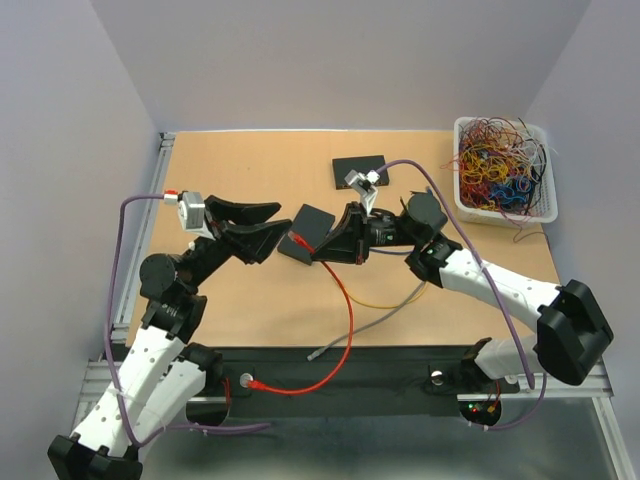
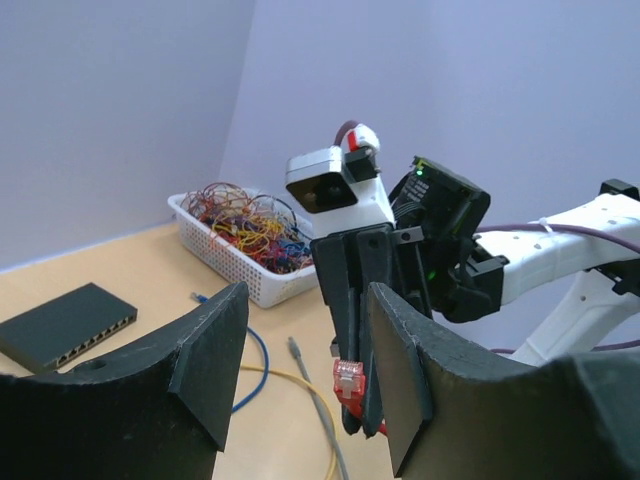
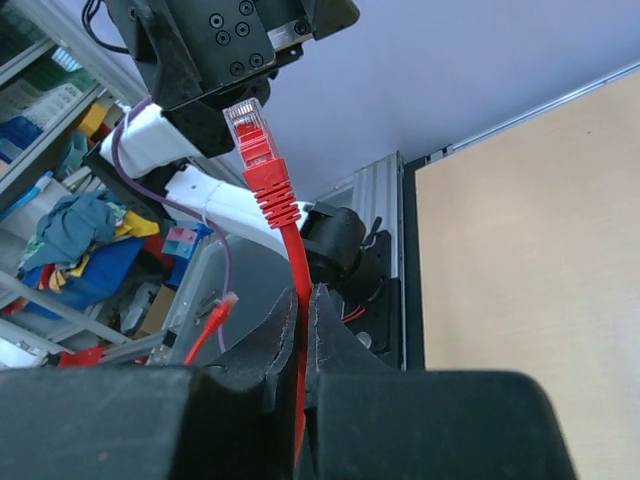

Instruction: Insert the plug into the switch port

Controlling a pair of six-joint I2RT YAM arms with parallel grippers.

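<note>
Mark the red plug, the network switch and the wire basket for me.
red plug point(image 3: 262, 165): right wrist view, on its red boot below the clear tip.
network switch point(image 2: 60, 318): left wrist view, on its dark top face.
wire basket point(image 2: 240, 268): left wrist view, on its white near wall.

You have the white basket point(image 1: 459, 150) at the far right corner of the wooden tabletop point(image 1: 250, 180). It is heaped with a tangle of coloured wires point(image 1: 500, 165), and a few strands spill over its near rim. Nearer you and to the left of the basket, a yellow cable point(image 1: 385, 303) curves across the bare wood. A grey cable point(image 1: 370, 325) runs beside it toward the near edge, its tip pointing away from the basket. Your left wrist view shows a blue cable point(image 2: 262, 355) looping just in front of the basket's wall. Plain lavender walls point(image 1: 330, 60) rise behind the basket.
</note>
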